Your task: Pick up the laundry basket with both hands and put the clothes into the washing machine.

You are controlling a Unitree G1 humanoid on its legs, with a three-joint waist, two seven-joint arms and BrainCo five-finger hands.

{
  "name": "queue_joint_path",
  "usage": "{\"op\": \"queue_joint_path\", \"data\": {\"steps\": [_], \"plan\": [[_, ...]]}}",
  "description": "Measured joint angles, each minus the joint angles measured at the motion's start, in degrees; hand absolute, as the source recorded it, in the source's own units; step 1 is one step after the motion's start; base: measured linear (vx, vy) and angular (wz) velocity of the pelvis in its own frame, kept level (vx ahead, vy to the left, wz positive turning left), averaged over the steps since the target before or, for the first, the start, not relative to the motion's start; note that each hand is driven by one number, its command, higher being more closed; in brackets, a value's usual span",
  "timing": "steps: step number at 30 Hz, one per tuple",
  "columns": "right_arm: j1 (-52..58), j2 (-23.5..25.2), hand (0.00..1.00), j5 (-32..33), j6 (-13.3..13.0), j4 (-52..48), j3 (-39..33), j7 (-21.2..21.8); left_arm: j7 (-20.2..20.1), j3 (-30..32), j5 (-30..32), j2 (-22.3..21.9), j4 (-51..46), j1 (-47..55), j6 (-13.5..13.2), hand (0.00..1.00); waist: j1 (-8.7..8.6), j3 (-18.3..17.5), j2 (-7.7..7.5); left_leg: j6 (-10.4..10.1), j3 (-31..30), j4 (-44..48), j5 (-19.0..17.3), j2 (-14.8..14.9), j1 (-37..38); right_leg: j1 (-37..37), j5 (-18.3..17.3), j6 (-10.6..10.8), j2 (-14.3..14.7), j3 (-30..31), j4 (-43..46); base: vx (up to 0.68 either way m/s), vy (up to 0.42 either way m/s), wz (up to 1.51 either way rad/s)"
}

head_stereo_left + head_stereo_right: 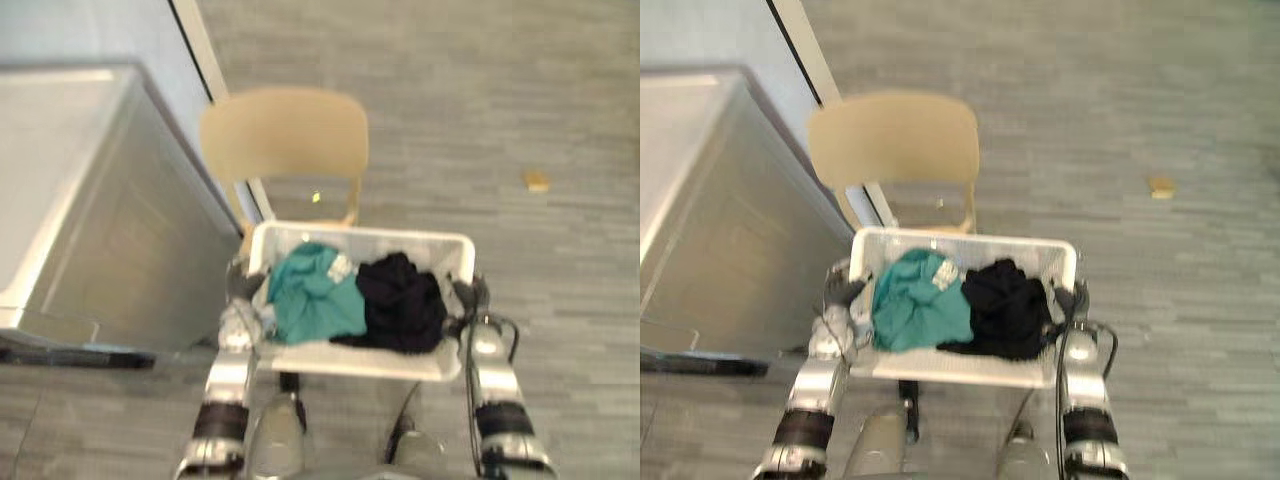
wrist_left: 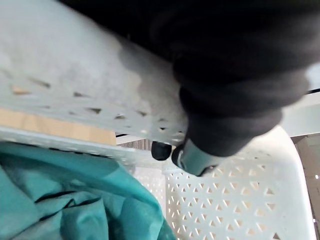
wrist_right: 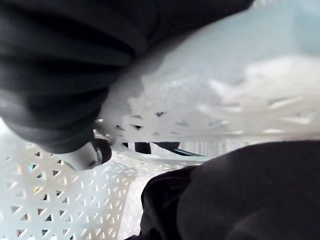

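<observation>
Left hand [image 1: 238,283] is curling over one end rim of the white laundry basket [image 1: 360,236], right hand [image 1: 469,293] is clutching the other. Between them, a teal garment [image 1: 315,297] is lying by the left hand and a black garment [image 1: 402,300] by the right. Beyond, a tan chair [image 1: 285,135] is standing, with the washing machine [image 1: 90,200] sitting out past the left hand.

Head views bright, diffuse, evenly lit; pale sheen across the washing machine [image 1: 60,180] top; floor [image 1: 500,120] flat with faint shading; wrist views higher contrast; basket [image 2: 75,65] wall glares near-white; black garment [image 3: 250,195] reads as a dark mass.
</observation>
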Motion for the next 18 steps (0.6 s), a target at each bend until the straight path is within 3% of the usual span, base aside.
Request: {"op": "queue_joint_path", "data": {"steps": [5,10,18], "plan": [[-18.53,-4.93,1.00,2.84,0.73,5.26,0.04,-1.67,2.29,0.17,-3.27,6.36,7.31,-17.97,-0.17,1.00,1.18,7.13,-0.08,0.80,0.51,-0.82,2.41,0.39,-4.84,-7.73,0.91,-0.08,0.01,1.80,3.37,-0.13,0.021,-0.12],[-27.96,-5.32,1.00,6.80,1.00,6.55,0.06,-4.29,3.82,1.56,-6.77,10.50,12.17,-30.92,-1.07,1.00,2.10,7.39,-0.04,1.09,0.44,-0.95,3.62,1.28,-10.67,-13.63,1.11,-0.06,0.11,1.03,4.76,0.00,-0.022,0.03],[-33.41,-5.08,1.00,8.63,1.14,6.54,0.13,-5.18,3.68,3.96,-8.27,12.29,12.98,-35.93,-1.08,1.00,3.07,9.07,0.31,0.66,-0.30,-0.45,3.87,2.59,-13.35,-15.94,1.23,-0.26,0.91,-1.44,6.38,0.03,-0.033,0.03]]}}
